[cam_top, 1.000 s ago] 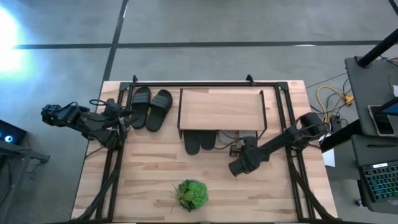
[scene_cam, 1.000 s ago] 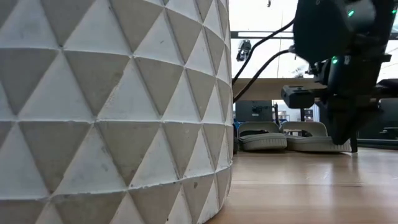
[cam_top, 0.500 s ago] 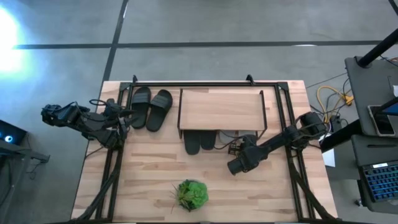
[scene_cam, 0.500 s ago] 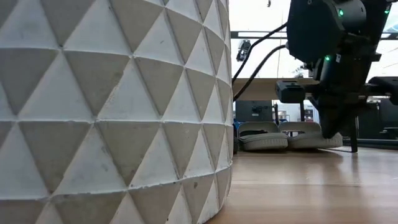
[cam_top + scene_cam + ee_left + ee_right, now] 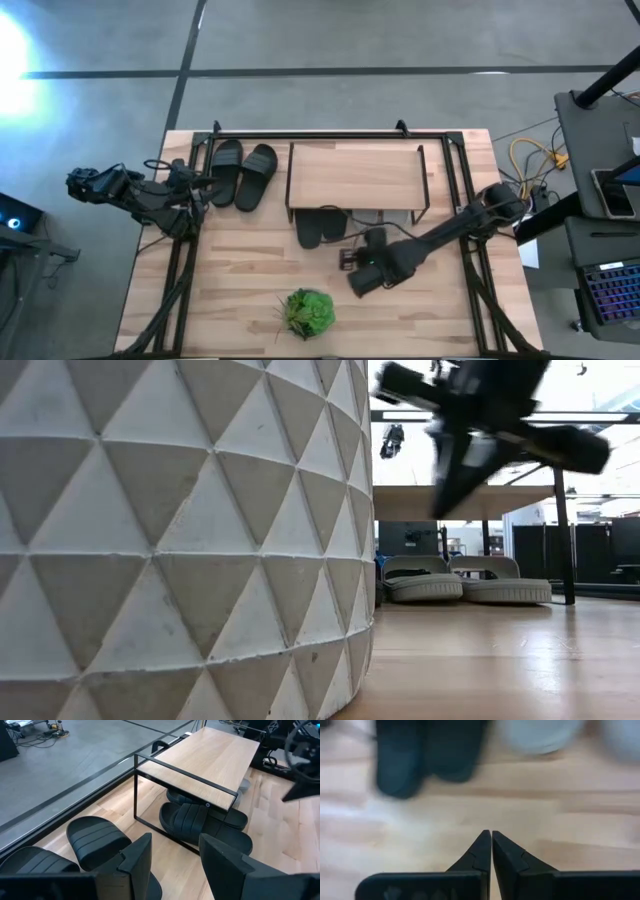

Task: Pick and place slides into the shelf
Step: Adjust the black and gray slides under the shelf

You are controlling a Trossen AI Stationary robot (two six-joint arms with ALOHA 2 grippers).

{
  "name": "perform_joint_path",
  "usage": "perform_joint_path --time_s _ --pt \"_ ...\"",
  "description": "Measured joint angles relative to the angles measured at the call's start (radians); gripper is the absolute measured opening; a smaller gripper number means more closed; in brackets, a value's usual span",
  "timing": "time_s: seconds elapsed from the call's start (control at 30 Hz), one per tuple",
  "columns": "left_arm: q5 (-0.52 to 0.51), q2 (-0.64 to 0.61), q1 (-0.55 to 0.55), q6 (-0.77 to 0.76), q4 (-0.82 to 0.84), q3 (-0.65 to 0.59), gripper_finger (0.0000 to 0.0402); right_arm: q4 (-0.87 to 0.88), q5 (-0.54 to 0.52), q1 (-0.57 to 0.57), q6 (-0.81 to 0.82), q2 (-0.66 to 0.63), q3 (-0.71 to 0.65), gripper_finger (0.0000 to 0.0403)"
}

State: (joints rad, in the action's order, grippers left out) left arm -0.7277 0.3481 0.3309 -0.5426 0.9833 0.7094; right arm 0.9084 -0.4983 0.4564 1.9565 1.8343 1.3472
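One black pair of slides (image 5: 242,172) lies flat on the table left of the shelf (image 5: 355,175). A second black pair (image 5: 320,226) and the pale grey pair (image 5: 465,582) lie on their soles under the shelf's plank. My right gripper (image 5: 348,258) hovers above bare table in front of the shelf. It is shut and holds nothing; its fingertips (image 5: 491,840) meet. My left gripper (image 5: 175,865) waits open at the table's left edge, pointing toward the black pair (image 5: 95,837) outside the shelf.
A green leafy plant (image 5: 308,312) stands near the table's near edge; its white faceted pot (image 5: 180,530) fills the left half of the low view. A black frame (image 5: 330,134) runs along the table's far and side edges. Bare wood (image 5: 240,260) lies in front of the shelf.
My right gripper has drawn back from the grey slides at the shelf's front right. It has swung toward the table's left and near edges and risen, fast enough to blur in the low view. The slides have stayed put.
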Motion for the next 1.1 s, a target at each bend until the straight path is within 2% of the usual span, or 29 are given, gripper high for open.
perform_joint_path --time_s 0.1,0.17,0.33,0.5,0.67,0.9,1.1 --pt "0.000 0.000 0.000 0.000 -0.002 0.000 0.0150 -0.155 0.000 -0.028 -0.082 0.046 0.011 0.0009" --pt "0.000 0.000 0.000 0.000 -0.003 0.000 0.0150 -0.191 -0.005 -0.049 -0.100 0.087 0.026 0.0009" --pt "-0.001 -0.003 0.000 0.001 -0.003 0.000 0.0150 -0.188 -0.019 -0.093 -0.099 0.186 0.108 0.0009" --pt "-0.002 -0.004 0.000 0.004 -0.001 0.000 0.0150 -0.187 -0.017 -0.120 -0.193 0.274 0.226 0.0009" --pt "-0.003 -0.006 0.000 0.008 0.000 0.000 0.0150 -0.111 -0.019 -0.133 -0.208 0.335 0.305 0.0009" --pt "-0.003 -0.011 0.000 0.008 0.001 0.000 0.0150 -0.045 -0.055 -0.150 -0.135 0.356 0.296 0.0009" --pt "-0.002 -0.011 0.000 0.008 0.002 0.000 0.0150 -0.043 -0.064 -0.183 -0.158 0.356 0.278 0.0009"
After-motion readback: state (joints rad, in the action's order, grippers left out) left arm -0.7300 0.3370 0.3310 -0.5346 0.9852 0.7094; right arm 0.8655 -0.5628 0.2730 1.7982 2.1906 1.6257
